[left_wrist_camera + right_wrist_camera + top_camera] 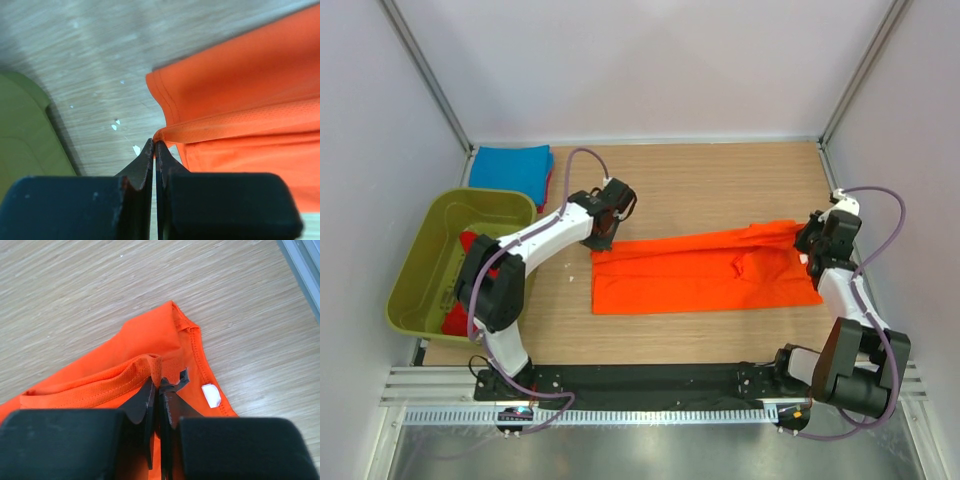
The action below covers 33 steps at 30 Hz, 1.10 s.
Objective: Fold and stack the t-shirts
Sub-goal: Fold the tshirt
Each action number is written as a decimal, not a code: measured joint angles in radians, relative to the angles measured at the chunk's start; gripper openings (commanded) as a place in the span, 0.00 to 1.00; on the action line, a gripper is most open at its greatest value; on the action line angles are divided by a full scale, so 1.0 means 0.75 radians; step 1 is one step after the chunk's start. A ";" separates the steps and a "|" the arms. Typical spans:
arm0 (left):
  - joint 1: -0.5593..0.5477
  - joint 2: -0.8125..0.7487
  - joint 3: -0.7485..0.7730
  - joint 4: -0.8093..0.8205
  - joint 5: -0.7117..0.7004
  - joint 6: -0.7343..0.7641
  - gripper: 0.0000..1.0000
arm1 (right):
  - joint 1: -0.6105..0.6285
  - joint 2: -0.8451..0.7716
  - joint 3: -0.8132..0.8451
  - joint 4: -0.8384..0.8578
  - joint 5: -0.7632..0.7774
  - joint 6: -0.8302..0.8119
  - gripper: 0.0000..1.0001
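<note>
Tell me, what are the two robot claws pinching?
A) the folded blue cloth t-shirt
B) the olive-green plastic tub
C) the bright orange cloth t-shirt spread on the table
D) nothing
C: the left gripper and right gripper are each shut on an end of the bright orange cloth t-shirt.

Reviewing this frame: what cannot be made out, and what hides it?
1. Top view: the left arm covers most of the red cloth in the olive-green plastic tub; piece count unclear.
2. Top view: the folded blue t-shirt hides all but a red sliver beneath it.
3. Wrist views: the shut left gripper and right gripper hide how much bright orange t-shirt each pinches.
4. Right wrist view: white neck label too small to read.
</note>
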 measured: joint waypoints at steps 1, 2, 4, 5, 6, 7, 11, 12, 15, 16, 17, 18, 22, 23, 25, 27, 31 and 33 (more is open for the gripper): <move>-0.006 0.000 -0.001 0.010 -0.024 -0.002 0.00 | 0.000 -0.006 -0.009 0.009 0.001 0.013 0.06; -0.010 -0.001 -0.001 0.023 -0.049 -0.003 0.00 | 0.000 -0.017 -0.024 0.025 0.001 0.020 0.03; -0.020 -0.001 0.000 0.045 -0.097 -0.004 0.00 | -0.001 -0.038 -0.054 0.060 0.001 0.039 0.01; -0.023 -0.001 0.002 0.057 -0.125 -0.004 0.00 | -0.001 -0.041 -0.061 0.074 0.001 0.049 0.01; -0.024 -0.002 0.008 0.070 -0.150 -0.001 0.00 | -0.001 -0.038 -0.062 0.087 0.000 0.057 0.01; -0.024 -0.002 0.015 0.082 -0.168 0.002 0.00 | -0.001 -0.030 -0.061 0.116 -0.003 0.068 0.01; -0.020 0.003 0.110 0.110 -0.240 0.023 0.00 | -0.001 0.035 -0.039 0.226 -0.037 0.100 0.01; -0.019 0.008 0.145 0.116 -0.254 0.030 0.00 | -0.001 0.062 -0.028 0.262 -0.051 0.107 0.01; -0.014 0.042 0.233 0.140 -0.292 0.042 0.00 | -0.002 0.142 -0.007 0.384 -0.106 0.118 0.01; -0.013 0.054 0.249 0.146 -0.300 0.046 0.00 | -0.002 0.164 0.001 0.413 -0.120 0.119 0.01; -0.010 0.074 0.267 0.149 -0.307 0.052 0.00 | -0.002 0.192 0.011 0.444 -0.139 0.121 0.01; -0.006 0.094 0.280 0.153 -0.313 0.058 0.00 | -0.002 0.218 0.019 0.476 -0.155 0.124 0.01; 0.009 0.164 0.298 0.163 -0.319 0.072 0.00 | -0.002 0.308 0.052 0.566 -0.205 0.137 0.01; 0.012 0.172 0.298 0.162 -0.318 0.074 0.00 | -0.001 0.321 0.057 0.577 -0.210 0.137 0.01; 0.015 0.177 0.297 0.162 -0.316 0.083 0.00 | -0.001 0.327 0.057 0.580 -0.208 0.136 0.01; 0.016 0.170 0.282 0.182 -0.302 0.103 0.00 | -0.001 0.325 0.057 0.581 -0.191 0.130 0.01; 0.015 0.141 0.197 0.204 -0.236 0.135 0.00 | -0.001 0.303 0.035 0.576 -0.154 0.109 0.01; 0.015 0.124 0.154 0.200 -0.178 0.144 0.00 | -0.002 0.273 0.009 0.567 -0.133 0.108 0.01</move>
